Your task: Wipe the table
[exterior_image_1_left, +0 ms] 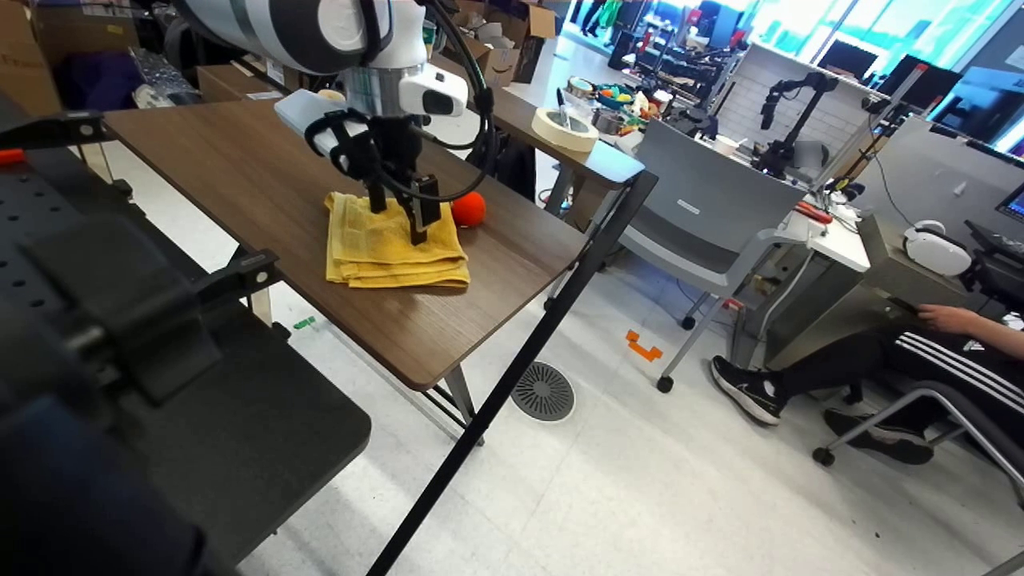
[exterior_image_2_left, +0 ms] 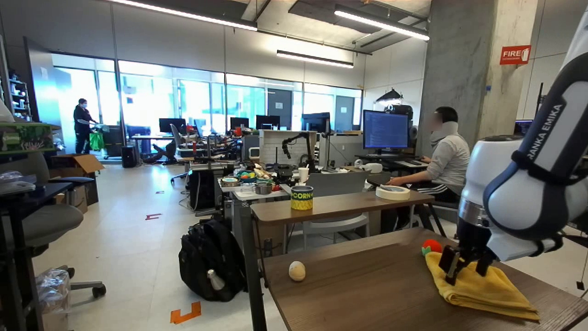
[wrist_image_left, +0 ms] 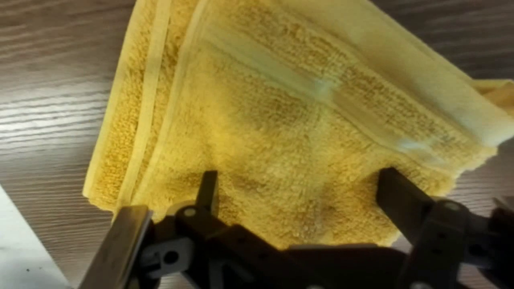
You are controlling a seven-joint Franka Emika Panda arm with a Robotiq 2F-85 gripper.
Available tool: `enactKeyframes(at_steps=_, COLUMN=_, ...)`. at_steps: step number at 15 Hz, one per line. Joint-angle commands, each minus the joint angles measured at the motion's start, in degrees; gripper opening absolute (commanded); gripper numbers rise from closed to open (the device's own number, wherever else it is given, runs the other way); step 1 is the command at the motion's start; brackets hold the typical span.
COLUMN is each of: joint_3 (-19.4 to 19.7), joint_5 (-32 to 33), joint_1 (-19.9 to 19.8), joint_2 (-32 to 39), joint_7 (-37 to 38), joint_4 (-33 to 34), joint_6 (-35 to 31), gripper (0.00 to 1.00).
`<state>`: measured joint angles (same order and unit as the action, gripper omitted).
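Pincer, mine: spread wide, gripping nothing, touching yellow cloth. Table, beneath. Red ball, just beside cloth. White ball, left in an exterior view.

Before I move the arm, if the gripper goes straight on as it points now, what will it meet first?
Probably the folded yellow towel, directly below the open gripper, with the table beneath it. The gripper looks very close to the towel, perhaps even touching; the views do not settle this.
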<state>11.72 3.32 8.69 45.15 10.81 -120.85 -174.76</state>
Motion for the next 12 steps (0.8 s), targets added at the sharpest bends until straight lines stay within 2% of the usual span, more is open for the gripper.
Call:
enactKeyframes(at_steps=1, joint_3=0.96, joint_5=-1.17, joint_1=0.72, joint_2=-0.86, joint_7=-1.14, joint_4=-2.13, joint_6=-1.8, gripper=1.0)
enactKeyframes(at_steps=3, joint_3=1.57, joint_5=-1.28, joint_1=1.27, joint_2=-1.92, joint_7=-1.25, joint_4=-4.37, joint_6=-2.97, gripper=1.0)
enactKeyframes(at_steps=6, joint_3=-7.52, joint_5=-1.69, joint_1=-9.05, joint_2=2.43, joint_7=-6.08, joint_4=3.01, joint_6=1.61, gripper=1.0)
enactKeyframes(at_steps=9, joint_3=-12.45, joint_5=-4.65, joint_1=-17.52, joint_2=6.61, joint_7=-8.25, joint_4=10.54, joint_6=7.29, gripper=1.0)
enactKeyframes(at_steps=12, joint_3=-15.05, joint_5=-8.7, joint_1=-24.46, joint_2=8.17, joint_7=-10.08, joint_4=15.07, joint_6=11.14, gripper=1.0)
